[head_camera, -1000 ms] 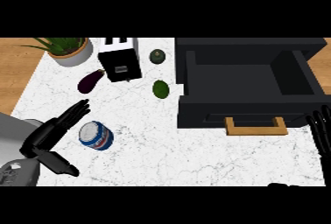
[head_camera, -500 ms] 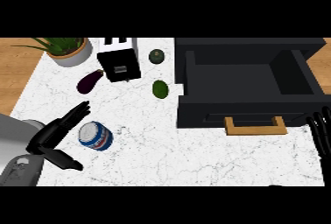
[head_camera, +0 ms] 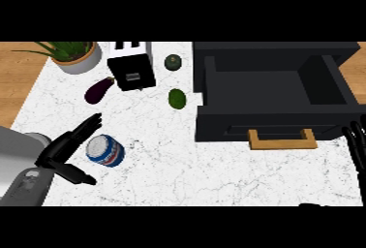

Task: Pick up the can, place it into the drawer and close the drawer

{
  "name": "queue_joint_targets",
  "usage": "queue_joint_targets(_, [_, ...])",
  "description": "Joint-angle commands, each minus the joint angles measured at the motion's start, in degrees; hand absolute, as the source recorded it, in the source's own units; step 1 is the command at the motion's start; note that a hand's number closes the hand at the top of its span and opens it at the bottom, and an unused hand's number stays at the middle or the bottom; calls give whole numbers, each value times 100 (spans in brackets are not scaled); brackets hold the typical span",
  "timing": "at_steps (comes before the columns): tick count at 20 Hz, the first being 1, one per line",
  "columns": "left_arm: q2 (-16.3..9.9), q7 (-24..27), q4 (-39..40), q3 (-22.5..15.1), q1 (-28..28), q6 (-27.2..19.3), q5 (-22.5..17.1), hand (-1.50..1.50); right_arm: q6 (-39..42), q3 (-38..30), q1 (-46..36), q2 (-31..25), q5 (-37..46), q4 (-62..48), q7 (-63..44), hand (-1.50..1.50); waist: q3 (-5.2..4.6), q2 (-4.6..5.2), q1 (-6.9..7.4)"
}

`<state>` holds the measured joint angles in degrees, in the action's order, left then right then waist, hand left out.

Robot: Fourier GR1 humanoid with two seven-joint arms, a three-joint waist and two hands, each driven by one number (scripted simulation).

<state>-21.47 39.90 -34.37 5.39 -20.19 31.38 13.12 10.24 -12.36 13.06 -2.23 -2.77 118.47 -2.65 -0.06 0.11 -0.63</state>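
A blue and white can (head_camera: 106, 150) stands upright on the marble counter, left of centre. My left hand (head_camera: 63, 148) is right beside it on its left, open, with fingers stretched along the can's far side and the thumb pointing out below it. The black drawer (head_camera: 275, 92) stands pulled open at the right, hollow inside, with a wooden handle (head_camera: 282, 140) on its front. My right hand (head_camera: 357, 143) shows only as straight fingers at the right edge, resting near the drawer's front corner.
A black toaster (head_camera: 132, 70), a potted plant (head_camera: 73, 54), a purple eggplant (head_camera: 99, 89) and two green avocados (head_camera: 177, 98) (head_camera: 173, 61) lie behind the can. Wooden surface borders the marble (head_camera: 214, 174) on the left.
My left hand has slid closer to the can; its thumb has swung out under the can. The can, the drawer and the right hand have stayed put.
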Motion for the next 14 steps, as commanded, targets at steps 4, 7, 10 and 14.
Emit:
queue_joint_targets(4, [114,976,917,-100,-350,57,195,-150,236,-74,432,6,-151,258,184,-150,-5,14,-75])
queue_joint_targets(7, [75,691,521,-225,-236,279,147,-150,198,-213,201,-143,-352,489,-364,-150,1,-8,-2])
queue_joint_targets(10, [394,476,723,-148,-562,-44,69,-150,96,-46,321,83,-62,457,-148,-150,1,-4,-10])
queue_joint_targets(14, [447,462,1071,-160,-794,-68,88,-150,155,-131,318,45,-170,437,-224,-150,0,5,-38])
